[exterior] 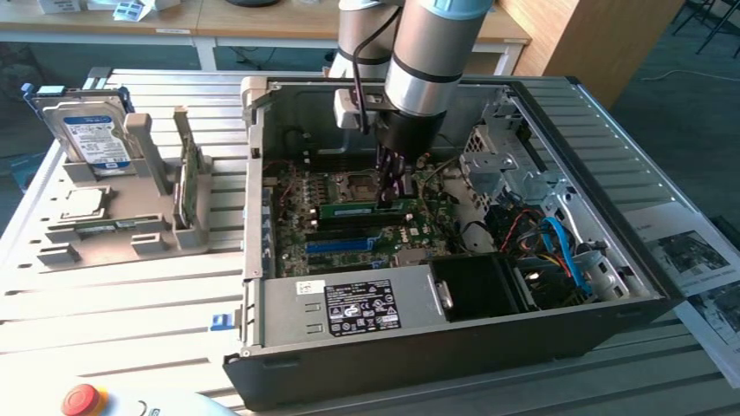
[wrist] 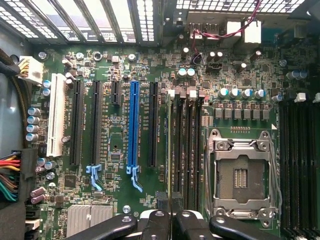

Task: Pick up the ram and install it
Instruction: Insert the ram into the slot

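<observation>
Fingers [wrist: 164,205] nearly closed, we are pinching the ram [exterior: 353,209] by its top edge over the memory slots [wrist: 186,150] beside the processor socket [wrist: 241,175] mid-motherboard [wrist: 150,65], and we are judging it light, stiff, thin and fragile, best held by its bare edges.

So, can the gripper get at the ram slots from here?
Likely yes: the case is open, the gripper, shut on the ram, hangs right above the slots, and nothing lies across them.
</observation>
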### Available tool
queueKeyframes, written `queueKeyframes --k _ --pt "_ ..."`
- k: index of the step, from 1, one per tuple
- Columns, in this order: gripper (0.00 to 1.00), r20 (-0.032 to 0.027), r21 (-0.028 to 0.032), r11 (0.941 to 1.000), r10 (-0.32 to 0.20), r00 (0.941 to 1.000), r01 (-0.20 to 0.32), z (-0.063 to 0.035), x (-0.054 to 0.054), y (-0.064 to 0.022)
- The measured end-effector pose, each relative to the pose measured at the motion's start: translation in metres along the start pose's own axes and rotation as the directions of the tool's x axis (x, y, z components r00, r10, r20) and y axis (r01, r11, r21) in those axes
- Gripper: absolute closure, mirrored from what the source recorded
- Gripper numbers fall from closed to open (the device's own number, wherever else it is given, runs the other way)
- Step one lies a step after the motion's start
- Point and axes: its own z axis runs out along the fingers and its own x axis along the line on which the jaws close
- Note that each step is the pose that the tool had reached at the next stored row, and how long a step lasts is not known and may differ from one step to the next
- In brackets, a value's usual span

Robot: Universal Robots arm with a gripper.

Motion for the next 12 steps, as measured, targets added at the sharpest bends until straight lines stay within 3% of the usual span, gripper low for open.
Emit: queueKeyframes --k 12 --pt "0.88 -0.0010 0.0005 1.0000 0.000 1.0000 0.000 0.0052 0.0000 -0.0003"
